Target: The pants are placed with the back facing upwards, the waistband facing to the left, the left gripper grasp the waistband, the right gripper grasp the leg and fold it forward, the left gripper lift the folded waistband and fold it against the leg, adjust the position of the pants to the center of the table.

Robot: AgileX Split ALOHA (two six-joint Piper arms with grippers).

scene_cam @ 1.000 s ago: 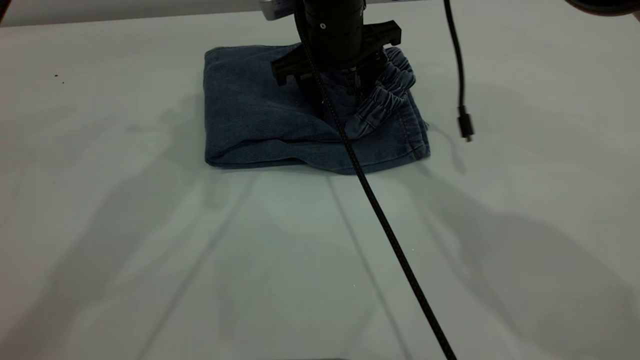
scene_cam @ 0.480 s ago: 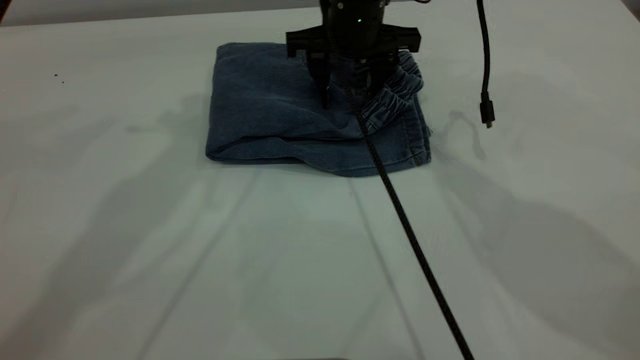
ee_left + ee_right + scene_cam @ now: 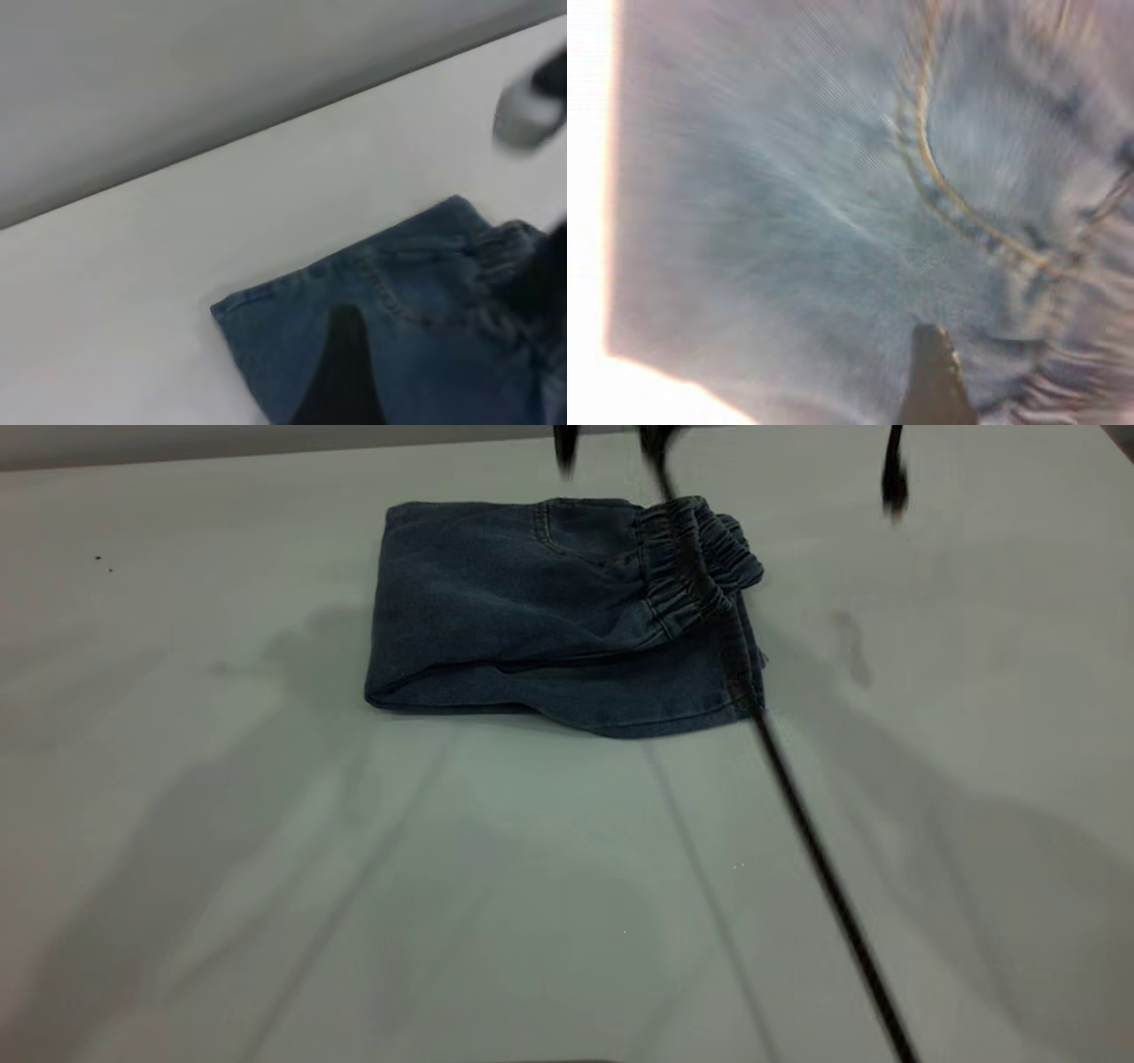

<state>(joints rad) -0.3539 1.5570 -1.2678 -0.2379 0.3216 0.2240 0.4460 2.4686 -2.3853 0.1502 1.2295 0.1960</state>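
Note:
The pants (image 3: 496,602) lie folded into a blue denim rectangle at the far middle of the table (image 3: 443,886). The gathered waistband (image 3: 695,571) rests on top at the right end, over the leg (image 3: 620,700) underneath. My right gripper (image 3: 609,443) hangs open above the pants at the top edge of the exterior view, holding nothing. In the left wrist view the pants (image 3: 399,310) lie below the right gripper (image 3: 443,354). The right wrist view shows pocket stitching on the pants (image 3: 833,221) close up, the waistband (image 3: 1072,390), and one dark finger (image 3: 935,381).
A black braided cable (image 3: 815,859) runs from the top, over the pants' right end, down to the front right. A second cable end (image 3: 893,478) dangles at the upper right. A grey wall (image 3: 177,88) stands beyond the table's far edge.
The right gripper has lifted off the pants to the top edge of the view. The waistband now lies released and flatter on the fold. Both cables have swung to the right.

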